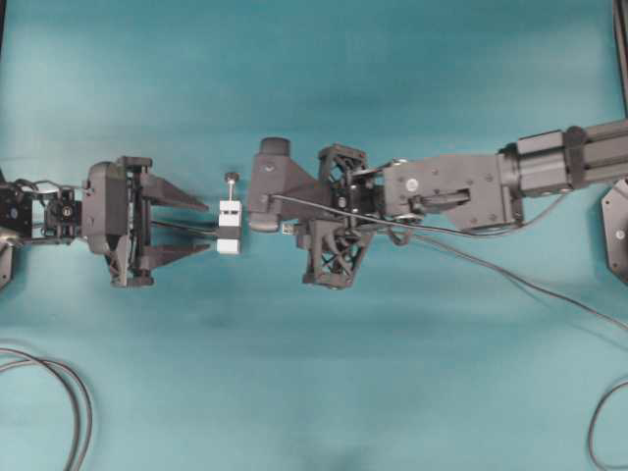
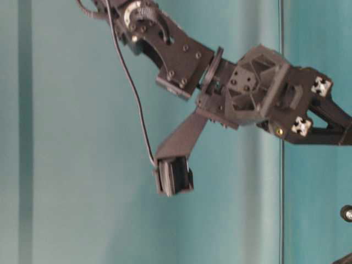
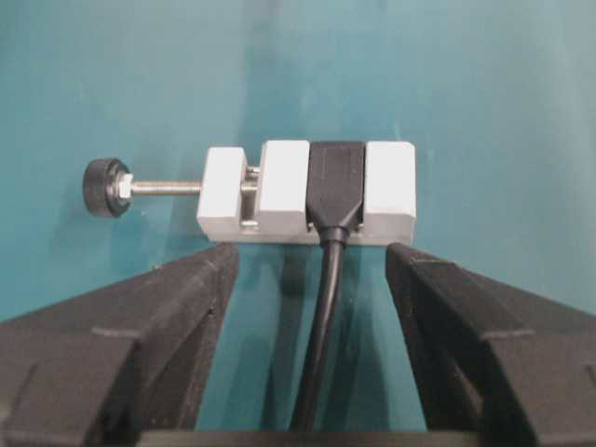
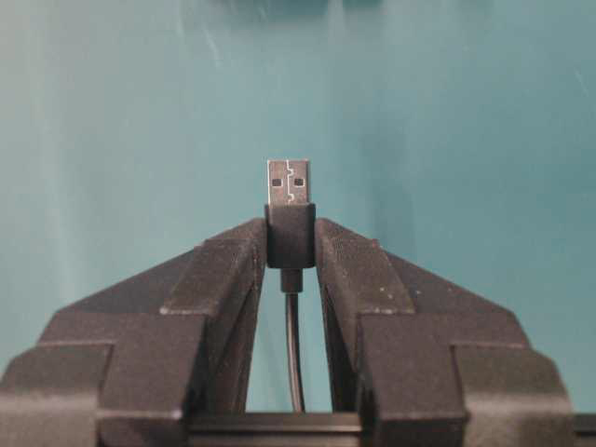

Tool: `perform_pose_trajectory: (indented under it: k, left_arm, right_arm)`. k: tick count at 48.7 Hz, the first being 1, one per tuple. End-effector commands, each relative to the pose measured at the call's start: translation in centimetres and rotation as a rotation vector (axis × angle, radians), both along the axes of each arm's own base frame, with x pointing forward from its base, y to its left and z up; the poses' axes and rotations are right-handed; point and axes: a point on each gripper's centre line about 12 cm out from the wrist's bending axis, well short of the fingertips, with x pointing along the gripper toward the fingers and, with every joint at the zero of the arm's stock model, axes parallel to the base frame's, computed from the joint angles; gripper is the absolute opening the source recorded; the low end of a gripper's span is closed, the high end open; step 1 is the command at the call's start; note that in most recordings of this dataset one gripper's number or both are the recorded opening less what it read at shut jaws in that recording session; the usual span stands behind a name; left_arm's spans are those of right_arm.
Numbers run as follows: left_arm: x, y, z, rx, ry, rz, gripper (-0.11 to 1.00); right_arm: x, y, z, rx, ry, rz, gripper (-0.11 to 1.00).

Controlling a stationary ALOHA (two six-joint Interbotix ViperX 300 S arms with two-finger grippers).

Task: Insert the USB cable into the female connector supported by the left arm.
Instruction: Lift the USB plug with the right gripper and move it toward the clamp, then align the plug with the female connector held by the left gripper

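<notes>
Listing items as they lie, teal surface [image 1: 392,78]:

- Female connector [image 1: 229,228]: white block w/ black band, screw + black knob to one side, own dark cable running back toward left arm. Sits on surface, just ahead of left fingertips.
- Left gripper [image 1: 208,227]: fingers spread wide, either side of connector's cable, holding nothing; block not yet gripped.
- Right gripper [image 4: 291,240]: fingers closed on black collar of USB cable [image 4: 290,200]; silver plug sticks out past tips, pointing at connector, near but apart.

Risks (judgement): connector unsupported, so a push from plug could slide or tip it. Plug may be flipped vs socket or off-axis → jams. Collar could slip back between fingers under load.
</notes>
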Motion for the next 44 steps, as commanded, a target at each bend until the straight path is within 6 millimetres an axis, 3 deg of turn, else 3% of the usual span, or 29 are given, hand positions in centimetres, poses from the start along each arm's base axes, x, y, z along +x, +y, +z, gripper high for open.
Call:
perform_pose_trajectory:
  k: [1,18,44]
  left_arm:
    - [0.6,0.0,0.4,0.007,-0.026,-0.004,0.75]
    - [1.3,0.1,-0.2,0.005,-0.018,-0.001,0.74]
    - [1.4,0.1,-0.8,0.0,0.0,0.003,0.74]
  right_arm:
    - [1.3,0.0,1.4,-0.004,-0.045,0.002,0.22]
    - [3.3,0.2,0.9,-0.003,-0.055,0.004,0.22]
    - [4.2,-0.1,-0.4,-0.014,-0.067,0.012,0.22]
